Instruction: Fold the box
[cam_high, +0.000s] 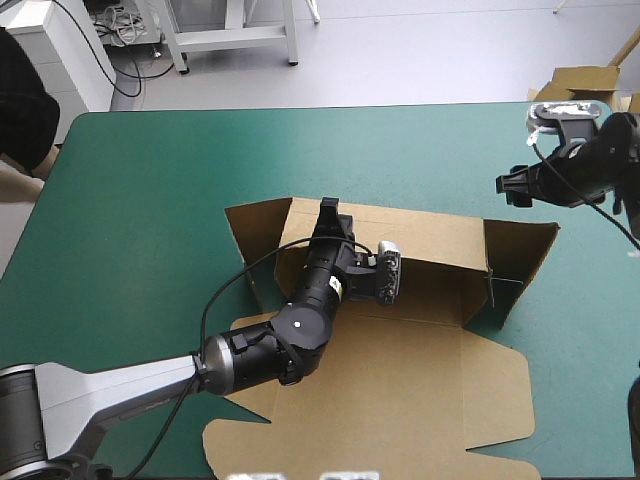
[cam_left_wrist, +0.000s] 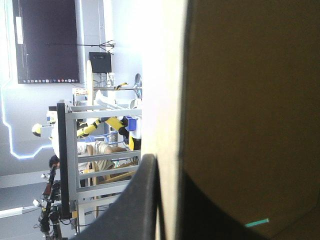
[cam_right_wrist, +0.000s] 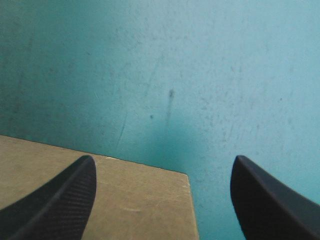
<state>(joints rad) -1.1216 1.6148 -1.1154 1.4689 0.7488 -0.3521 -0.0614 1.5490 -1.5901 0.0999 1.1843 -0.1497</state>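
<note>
The brown box (cam_high: 420, 370) lies in the middle of the teal-green cover, its long back wall (cam_high: 430, 250) raised and the lid and front flaps flat toward the near edge. Angled side flaps stand at the wall's left end (cam_high: 255, 225) and right end (cam_high: 520, 250). My left gripper (cam_high: 327, 212) sits on the back wall's top edge near its left end. In the left wrist view the left gripper (cam_left_wrist: 170, 165) is shut on the board's pale edge (cam_left_wrist: 170, 100). My right gripper (cam_high: 512, 186) hovers open beyond the right flap. In its own view the right gripper (cam_right_wrist: 163, 160) has a board corner (cam_right_wrist: 125, 200) below it.
Bare teal-green cover (cam_high: 250, 150) stretches between the box and the far edge, with more to the left of the box. Brown cartons (cam_high: 585, 80) stand on the floor past the far right corner. The box's front flaps reach close to the near edge.
</note>
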